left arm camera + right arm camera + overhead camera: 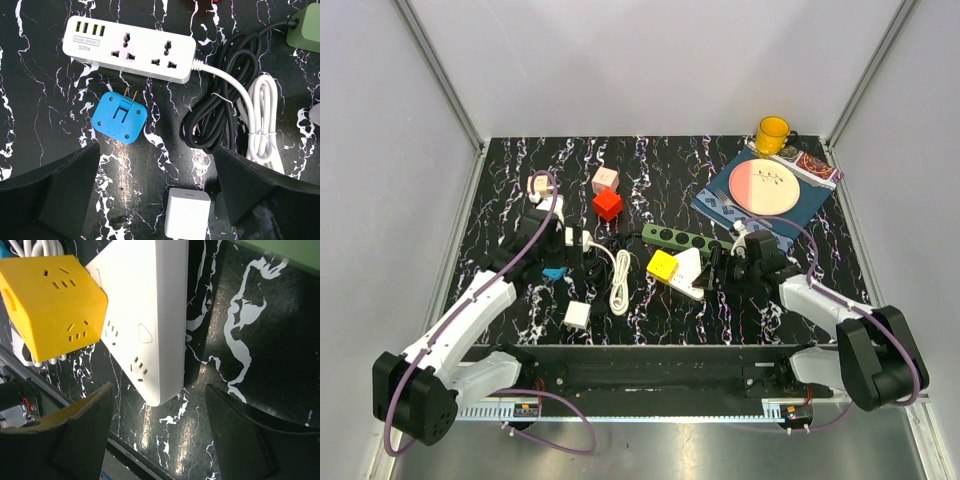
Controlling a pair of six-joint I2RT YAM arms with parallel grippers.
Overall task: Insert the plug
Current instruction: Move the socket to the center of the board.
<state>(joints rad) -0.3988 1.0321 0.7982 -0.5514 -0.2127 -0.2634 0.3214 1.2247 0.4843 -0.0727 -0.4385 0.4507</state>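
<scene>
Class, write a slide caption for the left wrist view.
Open left gripper hovers near blue plug, white power strip just beyond.

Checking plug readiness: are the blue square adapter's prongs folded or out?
Out: the blue square adapter has two metal prongs sticking past its edge.

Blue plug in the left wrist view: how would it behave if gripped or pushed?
The blue plug looks like rigid plastic, so probably stiff and light. It lies flat on the glossy table, so a push would likely slide it, not roll it. Its thin prongs might bend if squeezed.
</scene>
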